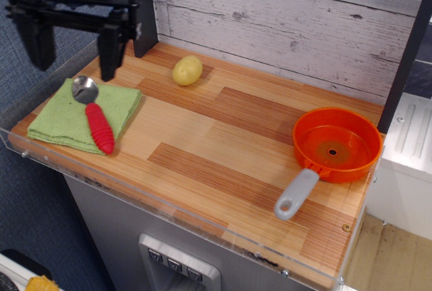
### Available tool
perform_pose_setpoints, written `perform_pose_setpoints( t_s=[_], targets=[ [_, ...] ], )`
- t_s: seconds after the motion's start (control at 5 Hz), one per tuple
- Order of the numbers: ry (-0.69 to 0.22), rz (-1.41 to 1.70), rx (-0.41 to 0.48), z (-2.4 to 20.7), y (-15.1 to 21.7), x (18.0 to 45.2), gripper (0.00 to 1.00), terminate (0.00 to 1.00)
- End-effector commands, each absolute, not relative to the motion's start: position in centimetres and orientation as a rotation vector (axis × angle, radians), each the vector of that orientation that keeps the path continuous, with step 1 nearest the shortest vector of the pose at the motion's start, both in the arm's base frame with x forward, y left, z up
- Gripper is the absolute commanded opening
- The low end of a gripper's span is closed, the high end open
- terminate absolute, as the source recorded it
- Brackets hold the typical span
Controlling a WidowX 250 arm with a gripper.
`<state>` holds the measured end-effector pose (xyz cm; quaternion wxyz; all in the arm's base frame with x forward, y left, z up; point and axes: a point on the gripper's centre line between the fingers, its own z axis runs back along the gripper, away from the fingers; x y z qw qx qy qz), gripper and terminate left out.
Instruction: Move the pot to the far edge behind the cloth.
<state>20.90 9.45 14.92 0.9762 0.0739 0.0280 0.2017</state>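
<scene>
1. I read the potato (187, 70) as light, rigid and smooth, likely to slip; I'd pinch it across its narrow middle.
2. Its long axis runs diagonally, upper end toward the back wall (290, 14). It lies near the far edge, right of the cloth (64, 119) and well apart from it.
3. My gripper (71, 44) hangs spread and empty above the cloth's far side.

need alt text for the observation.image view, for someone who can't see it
An open black gripper hangs above a light-green cloth at the wooden counter's left end; a red-handled spoon lies on the cloth. The pale-yellow potato sits alone near the back wall, and an orange pan with a grey handle is at right.
</scene>
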Motion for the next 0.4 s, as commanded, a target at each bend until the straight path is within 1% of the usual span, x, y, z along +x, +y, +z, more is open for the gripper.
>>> perform_pose_setpoints(
  t_s=[0.0,0.2],
  targets=[
    [0.023,0.467,0.121,15.70,10.47,19.54,1.00,0.00],
    [0.023,0.467,0.121,15.70,10.47,19.54,1.00,1.00]
  ],
)
